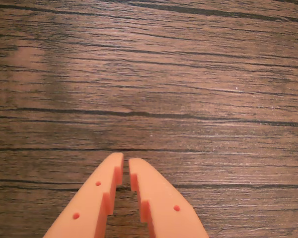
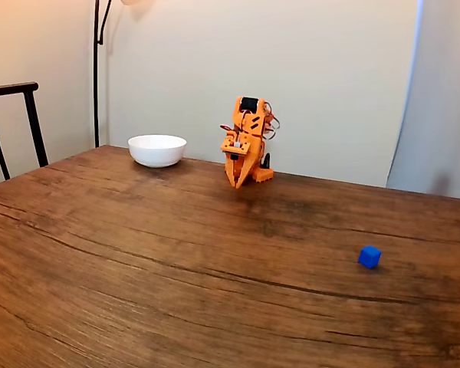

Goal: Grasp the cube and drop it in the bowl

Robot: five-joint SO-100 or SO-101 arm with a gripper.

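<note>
Table (image 2: 138, 291): dark brown wood with strong black grain lines, taking up most of the fixed view and all the ground behind the fingers in the wrist view (image 1: 188, 74).
Wall (image 2: 314, 69): plain cream, behind the far edge of the table in the fixed view; a pale curtain (image 2: 445, 92) hangs at the right side.
Chair (image 2: 15, 123): dark frame, its back showing at the left edge of the fixed view, beyond the table.
Lamp pole (image 2: 96, 69): thin and black, standing upright against the wall, left of the bowl in the fixed view.
Arm (image 2: 248, 138): orange, folded down into a compact crouch at the far side of the table, near the middle of the fixed view, with the claw pointing down toward the wood.
Bowl (image 2: 157, 149): round, glossy white, sitting upright on the table near the far edge, left of the arm in the fixed view and apart from it.
Gripper (image 1: 125, 161): two orange fingers coming in from the bottom edge of the wrist view, tips drawn nearly together with only a thin slit between them and nothing held; in the fixed view it shows as a pointed orange tip (image 2: 238, 182) just above the table.
Cube (image 2: 369, 256): small, bright blue, resting on the table toward the right of the fixed view, closer to the camera than the arm, well apart from both the claw and the bowl.
</note>
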